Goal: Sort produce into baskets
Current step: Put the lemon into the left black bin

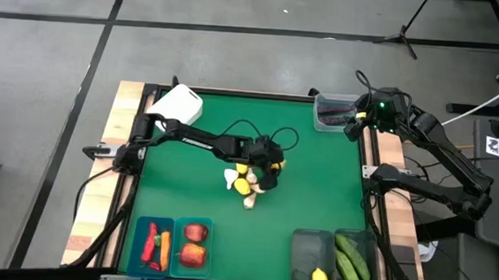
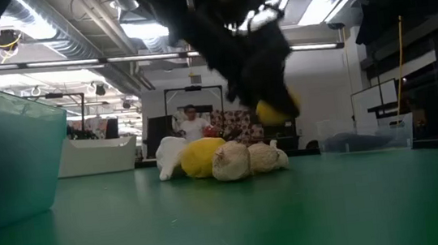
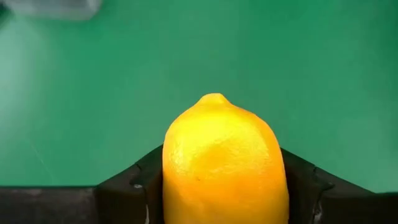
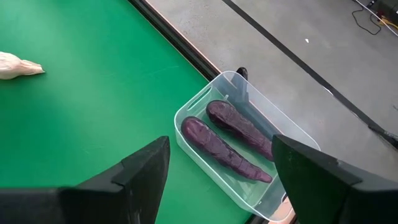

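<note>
The left gripper (image 3: 221, 199) has its fingers (image 3: 124, 193) closed on a yellow lemon (image 3: 224, 162), one finger against each flank, the fruit's nub pointing away from the wrist; in the low view that lemon hangs clear above the desk (image 1: 317, 170), just over the small heap of two more lemons (image 1: 242, 186) and pale garlic bulbs (image 2: 243, 161) near the desk's middle; bare green felt lies open on every side of the heap. The right gripper (image 4: 221, 180) waits at the far right corner, fingers spread wide and holding nothing, above a clear tub (image 4: 186, 112) with two eggplants (image 4: 224, 149) that sits at the desk's edge. Along the near edge stand two teal bins (image 1: 175, 224) with peppers, a carrot and apples (image 1: 194, 245), and two dark-tinted bins (image 1: 300, 239) with a lemon and cucumbers (image 1: 351, 259); a white box (image 1: 178, 105) sits at the far left corner.
</note>
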